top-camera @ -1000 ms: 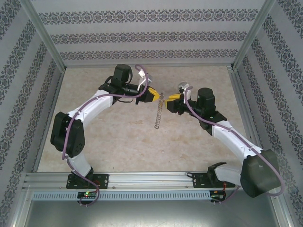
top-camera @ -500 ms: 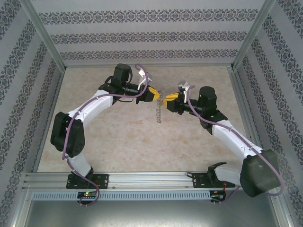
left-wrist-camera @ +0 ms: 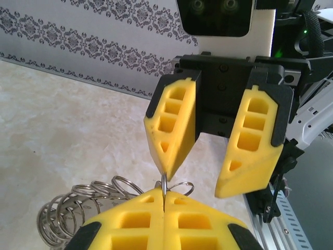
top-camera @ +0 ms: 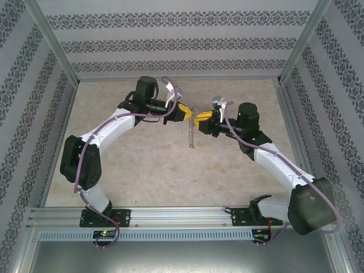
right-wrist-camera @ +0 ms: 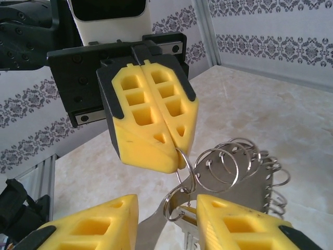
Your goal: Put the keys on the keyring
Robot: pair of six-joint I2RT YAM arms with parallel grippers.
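**Threading the key, tools tip to tip above the counter**

Both arms meet over the middle of the counter (top-camera: 142, 170), and the work sits in the small gap between them. The left tool (top-camera: 186, 111) is shut tight, its two yellow fingers pressed flat together. At their tips it pinches one small wire loop of the keyring (right-wrist-camera: 234, 164). The rest of the keyring, a row of grey wire loops along a broad flat metal strip, hangs down from that grip.

The right tool (right-wrist-camera: 166, 204) faces it, almost touching, with its fingers moderately apart. In the left wrist view one of its fingertips (left-wrist-camera: 167, 169) sits right at the pinched loop, while the other stands off to the side. Nothing looks clamped between them. Seen from the right wrist, a small loop lies in that gap with the key (right-wrist-camera: 189, 235) hanging just beneath it. The key shows as a pale silvery blade with a trace of yellow-gold at its top.

As for progress, the keyring is lifted and presented, and the key is at the loop, so the set-up looks done. Whether the key is already worked onto the wire I cannot tell, because the junction is too tangled to read. What seems left is to feed the key round the wire until it hangs free on the keyring, then let go.
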